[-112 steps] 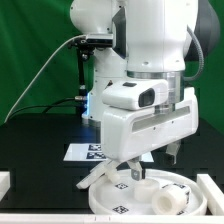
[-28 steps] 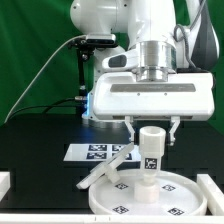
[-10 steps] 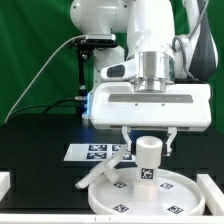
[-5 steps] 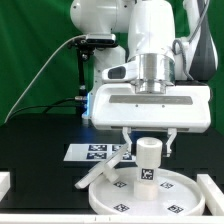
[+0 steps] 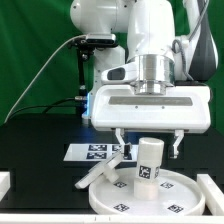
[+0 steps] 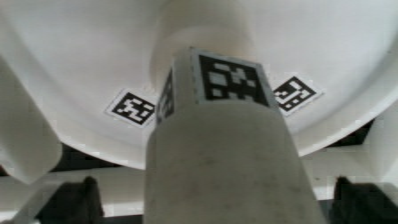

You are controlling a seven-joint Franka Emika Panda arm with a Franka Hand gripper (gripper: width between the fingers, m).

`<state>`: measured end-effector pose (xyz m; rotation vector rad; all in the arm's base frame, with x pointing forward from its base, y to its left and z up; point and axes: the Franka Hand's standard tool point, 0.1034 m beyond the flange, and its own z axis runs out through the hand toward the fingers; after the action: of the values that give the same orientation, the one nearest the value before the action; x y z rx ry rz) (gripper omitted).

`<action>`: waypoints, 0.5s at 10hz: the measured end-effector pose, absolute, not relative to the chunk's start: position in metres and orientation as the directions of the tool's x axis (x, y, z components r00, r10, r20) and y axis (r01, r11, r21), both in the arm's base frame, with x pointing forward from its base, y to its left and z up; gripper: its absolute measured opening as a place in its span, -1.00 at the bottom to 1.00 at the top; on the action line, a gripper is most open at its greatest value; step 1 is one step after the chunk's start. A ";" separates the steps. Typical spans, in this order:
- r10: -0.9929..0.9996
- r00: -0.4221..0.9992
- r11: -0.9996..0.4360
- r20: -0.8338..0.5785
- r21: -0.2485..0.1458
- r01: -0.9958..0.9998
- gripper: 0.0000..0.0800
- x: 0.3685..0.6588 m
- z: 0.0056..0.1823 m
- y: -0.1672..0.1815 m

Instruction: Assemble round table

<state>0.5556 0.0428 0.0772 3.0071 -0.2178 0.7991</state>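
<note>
**Q:** Claw state?
**A:** My gripper stood spread wide and held nothing. Each finger was apart from the leg, with a visible gap on both sides.

**Q:** Leg position?
**A:** Upright on the round disc, lower centre of the exterior frame, between my fingers.

**Q:** Edges nearby?
**A:** The foot piece leaned on the disc's rim at lower left, near the marker board.
</note>
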 end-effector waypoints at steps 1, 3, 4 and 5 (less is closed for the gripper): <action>-0.139 0.879 -0.990 0.455 -0.034 -0.139 0.61 0.553 0.081 0.048; -0.156 0.908 -0.988 0.388 -0.067 -0.141 0.62 0.553 0.089 0.055; -0.161 0.935 -0.986 0.315 -0.085 -0.141 0.62 0.553 0.086 0.057; -0.162 0.956 -0.985 0.243 -0.100 -0.141 0.62 0.556 0.086 0.057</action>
<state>0.5558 0.0570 0.0860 3.1876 -0.2472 0.4069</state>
